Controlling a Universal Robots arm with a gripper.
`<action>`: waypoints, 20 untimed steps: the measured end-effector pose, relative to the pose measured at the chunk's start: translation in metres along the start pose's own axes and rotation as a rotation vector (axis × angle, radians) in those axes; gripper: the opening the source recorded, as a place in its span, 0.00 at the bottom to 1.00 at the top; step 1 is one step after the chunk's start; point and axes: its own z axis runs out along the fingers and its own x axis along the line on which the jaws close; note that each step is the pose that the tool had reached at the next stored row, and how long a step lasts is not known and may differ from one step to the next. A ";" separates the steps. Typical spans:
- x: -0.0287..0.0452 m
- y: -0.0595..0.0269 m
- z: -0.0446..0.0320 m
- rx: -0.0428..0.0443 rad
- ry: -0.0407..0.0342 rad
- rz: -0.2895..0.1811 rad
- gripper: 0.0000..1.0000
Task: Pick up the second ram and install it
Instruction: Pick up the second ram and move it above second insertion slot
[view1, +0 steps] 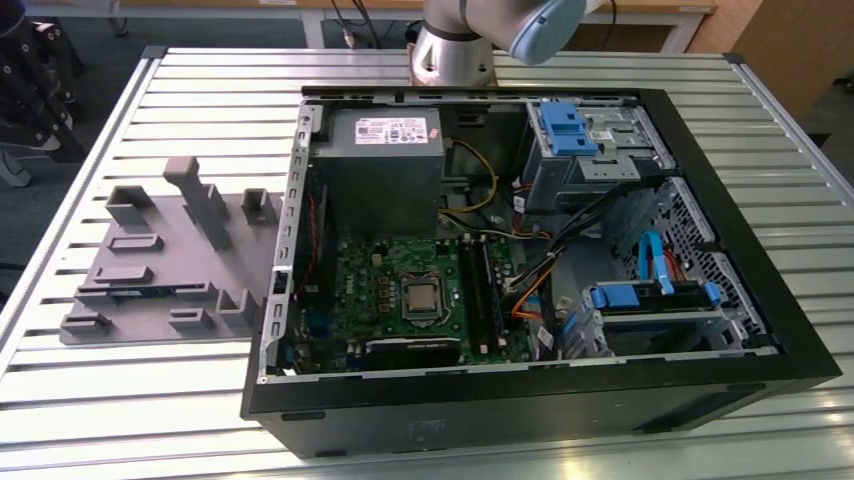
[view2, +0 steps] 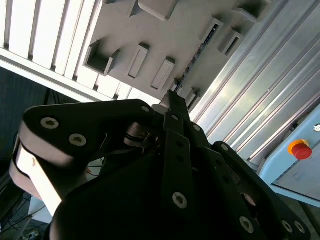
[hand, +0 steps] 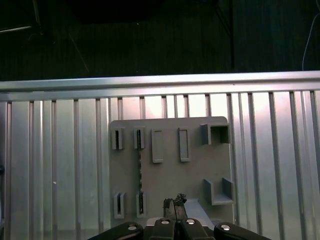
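Presently on the floor: one slatted aluminium table (view1: 200, 85), carrying a grey tray (view1: 147, 262) toward its edge on the exterior view's left, with an open computer case (view1: 534, 405) just beside the tray. Item of interest, the second ram (hand: 140, 170): a thin stick standing on its long edge between a pair of slotted holders. It runs parallel to and near the tray edge farthest from the arm's base (view1: 451, 55). Gripper (hand: 174, 205): hanging above the tray, to one side of the stick and clear of it, fingertips pressed together with nothing between them (empty, as far as both wrist views tell).

Hazards, as I judge them: the stick offers only a narrow top edge. A descent slightly off line would likely land a fingertip on a holder block or shove the board askew in its slots. A grip taken far from the middle could let it tilt on lifting. At the case end, the black slots (view1: 477, 290) on the green motherboard (view1: 380, 265) sit close to a bundle of cables (view1: 534, 275), which could snag a carried board. A board lowered tilted could bind rather than seat.

Open room: bare slats along the tray's outer edges and free air above it. It is tighter on the side facing the case, where the case wall stands just beside the tray edge, and around the tall upright block (view1: 200, 200) near the tray's far edge. Inside the case, the grey power supply (view1: 378, 170) bounds the motherboard on one side, leaving approach from above.
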 end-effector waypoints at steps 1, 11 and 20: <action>0.0000 0.0000 0.0000 0.0000 0.0000 0.000 0.11; 0.0000 0.0000 0.0000 0.0000 0.0000 0.000 0.41; 0.0033 0.0030 0.0082 -0.0011 0.0004 -0.035 0.41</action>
